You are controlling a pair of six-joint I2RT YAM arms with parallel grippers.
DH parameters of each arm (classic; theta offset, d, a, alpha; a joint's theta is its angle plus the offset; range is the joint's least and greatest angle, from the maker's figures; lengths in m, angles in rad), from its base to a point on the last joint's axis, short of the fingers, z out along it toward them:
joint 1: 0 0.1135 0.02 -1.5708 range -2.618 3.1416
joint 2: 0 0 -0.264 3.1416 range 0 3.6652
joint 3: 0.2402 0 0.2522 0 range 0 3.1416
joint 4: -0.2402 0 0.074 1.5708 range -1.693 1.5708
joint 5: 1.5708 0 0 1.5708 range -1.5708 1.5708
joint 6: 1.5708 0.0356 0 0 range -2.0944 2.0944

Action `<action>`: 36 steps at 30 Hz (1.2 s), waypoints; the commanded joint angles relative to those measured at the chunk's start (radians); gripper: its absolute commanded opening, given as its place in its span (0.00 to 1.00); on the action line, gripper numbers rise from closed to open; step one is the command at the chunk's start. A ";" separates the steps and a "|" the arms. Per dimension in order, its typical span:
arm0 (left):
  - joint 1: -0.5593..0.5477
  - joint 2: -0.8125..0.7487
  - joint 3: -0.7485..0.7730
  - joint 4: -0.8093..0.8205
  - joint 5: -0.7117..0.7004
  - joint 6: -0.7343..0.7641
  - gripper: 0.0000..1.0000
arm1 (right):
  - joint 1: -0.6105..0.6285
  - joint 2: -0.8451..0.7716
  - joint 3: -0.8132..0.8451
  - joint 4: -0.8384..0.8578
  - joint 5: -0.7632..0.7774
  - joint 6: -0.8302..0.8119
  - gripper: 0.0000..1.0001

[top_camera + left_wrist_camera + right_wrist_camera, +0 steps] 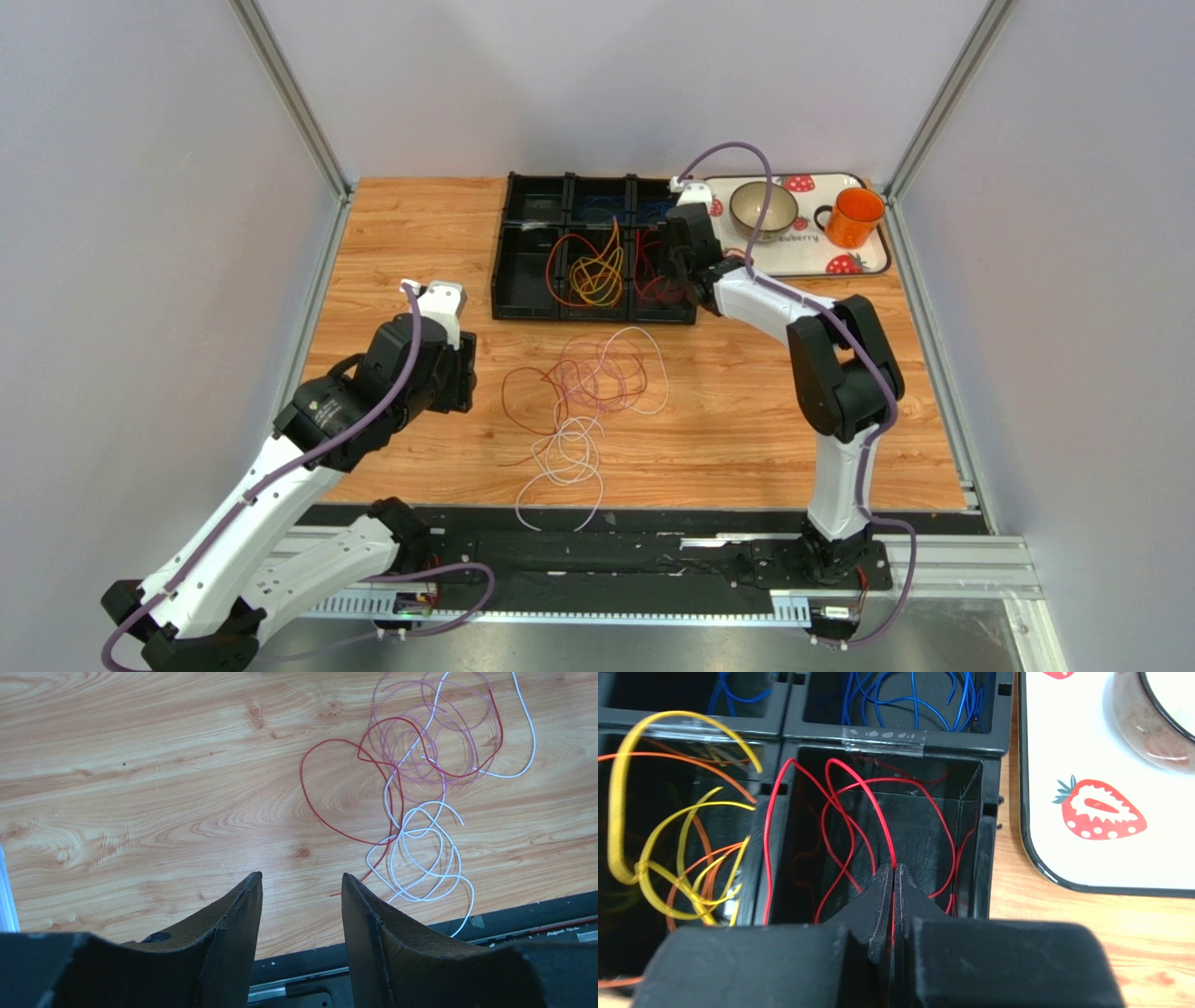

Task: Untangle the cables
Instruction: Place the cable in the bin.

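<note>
From where I stand, the job looks a good part done but not finished. In the black tray (501, 252) at the far side of the surface (407, 238), several cables are already apart by colour. The yellow and orange cables (596, 273) lie in the middle front compartment. The blue cables (913, 703) are in the two compartments behind, and a red cable (882, 829) is in the front compartment on the right. The right arm (765, 301) reaches over that red compartment. Its jaws are clenched, and the red cable runs straight into their tips, so I judge that they pinch it.

What is left is the tangle (589, 385) on the bare wood, between the tray and the bases of the arms. In it I see a dark red loop (304, 794), some pale pink loops (421, 742) and white loops (421, 847), all crossing one over another. The white ones spread nearest to the front edge. How many separate cables are there, I cannot tell. The left arm (351, 406) hovers beside this tangle, on its left, and does not touch it. Its jaws stand apart and hold nothing.

So I think the bright colours are sorted, and at least three colours wait to be pulled free and put away.
</note>
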 commanded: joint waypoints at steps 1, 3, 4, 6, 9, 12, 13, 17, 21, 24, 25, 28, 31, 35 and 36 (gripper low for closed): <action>-0.001 -0.011 -0.001 0.001 -0.006 -0.009 0.54 | 0.003 0.047 0.102 -0.051 0.043 -0.040 0.00; 0.001 -0.010 0.001 0.002 -0.009 -0.013 0.54 | 0.003 0.056 0.106 -0.054 0.053 -0.046 0.00; -0.001 -0.011 -0.001 0.002 -0.009 -0.013 0.54 | 0.003 0.060 0.115 -0.061 0.060 -0.047 0.00; -0.001 -0.011 0.001 0.002 -0.010 -0.013 0.54 | 0.003 0.076 0.130 -0.086 0.092 -0.055 0.00; 0.001 -0.010 0.001 0.001 -0.007 -0.011 0.54 | 0.003 0.093 0.171 -0.136 0.141 -0.066 0.00; -0.001 -0.010 0.001 0.001 -0.009 -0.013 0.54 | 0.003 0.098 0.182 -0.157 0.174 -0.078 0.00; 0.001 -0.011 0.001 -0.001 -0.009 -0.011 0.54 | 0.003 0.098 0.184 -0.160 0.178 -0.079 0.00; 0.001 -0.014 0.001 -0.001 -0.010 -0.014 0.54 | 0.003 0.113 0.217 -0.209 0.195 -0.096 0.00; 0.001 -0.016 0.001 -0.001 -0.012 -0.014 0.54 | 0.004 0.104 0.239 -0.252 0.188 -0.098 0.00; 0.001 -0.017 0.001 0.001 -0.012 -0.013 0.54 | 0.001 0.081 0.245 -0.268 0.178 -0.096 0.00; 0.001 -0.017 0.001 -0.001 -0.012 -0.014 0.54 | 0.003 0.072 0.254 -0.275 0.177 -0.099 0.01; 0.001 -0.020 0.001 -0.001 -0.012 -0.013 0.54 | 0.003 0.057 0.268 -0.301 0.171 -0.101 0.15; -0.001 -0.024 0.001 0.001 -0.012 -0.013 0.54 | 0.003 0.040 0.277 -0.316 0.163 -0.098 0.28; 0.001 -0.025 -0.001 0.002 -0.012 -0.013 0.54 | 0.003 0.004 0.296 -0.333 0.162 -0.099 0.32; -0.001 -0.027 -0.001 0.001 -0.010 -0.014 0.54 | 0.003 0.000 0.302 -0.339 0.163 -0.099 0.32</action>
